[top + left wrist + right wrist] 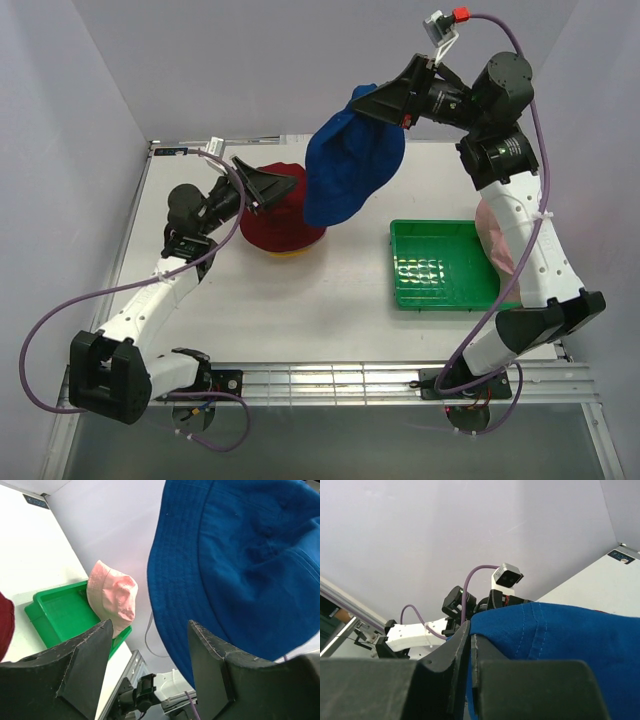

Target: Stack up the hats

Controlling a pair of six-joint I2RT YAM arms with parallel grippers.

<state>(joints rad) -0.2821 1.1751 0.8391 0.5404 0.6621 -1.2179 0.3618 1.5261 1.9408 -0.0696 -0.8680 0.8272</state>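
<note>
Above white table (pixel 300 310), toward 12 o'clock: royal blue fabric bucket hat (pixel 350 165), brim pinched in clamped right gripper (pixel 470 632). At 3 o'clock, green plastic tray (pixel 440 300), pink fabric hat (pixel 112 597) at its rim. At 10 o'clock, dark red fabric hat (pixel 285 215) atop yellow hat (pixel 285 254); alongside, left gripper (pixel 150 627) spread apart.

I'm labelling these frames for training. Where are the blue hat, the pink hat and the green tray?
blue hat (pixel 350 170): top external view, middle of its hanging fabric.
pink hat (pixel 117 595): left wrist view, middle of its fabric.
green tray (pixel 445 285): top external view, on its bare floor.
</note>
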